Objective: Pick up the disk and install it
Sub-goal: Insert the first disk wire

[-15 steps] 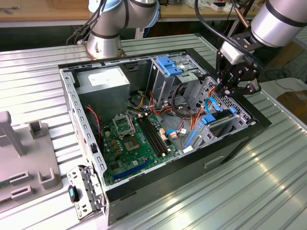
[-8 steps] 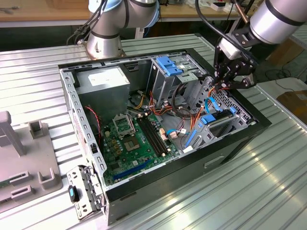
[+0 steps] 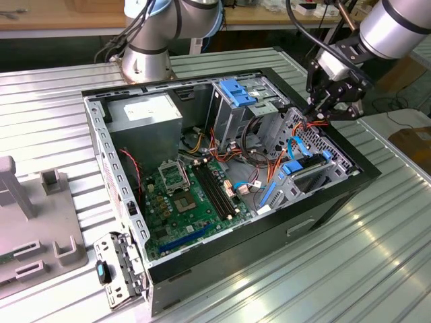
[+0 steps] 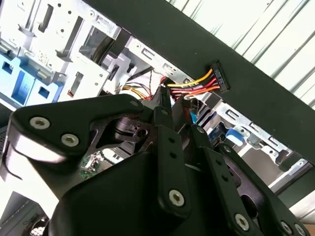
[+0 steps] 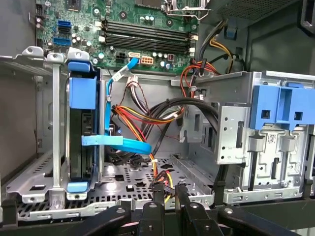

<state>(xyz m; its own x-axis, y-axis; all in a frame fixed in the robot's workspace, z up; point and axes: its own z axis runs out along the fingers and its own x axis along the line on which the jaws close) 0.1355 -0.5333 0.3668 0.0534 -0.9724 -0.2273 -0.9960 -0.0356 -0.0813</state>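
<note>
Blue-railed disk [image 5: 81, 142] stands upright in its bay inside the open computer case [image 3: 350, 182] | end effector [image 3: 322, 108] hovers at the case edge, fingers nearly together but empty, beside a small power plug [image 5: 158, 185] | disk looks seated; cabling apparently unfinished.

Ribbed metal table [image 3: 377, 269]; open computer case [image 3: 323, 202]; grey fixture [image 3: 34, 229]

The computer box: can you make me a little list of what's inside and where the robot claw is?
case: open, lying on a ribbed metal table
disk: standing on edge in a metal bay, blue rails, a blue cable at it
gripper: at the case's edge, close to the red and yellow wires
motherboard: green, on the case floor
</note>
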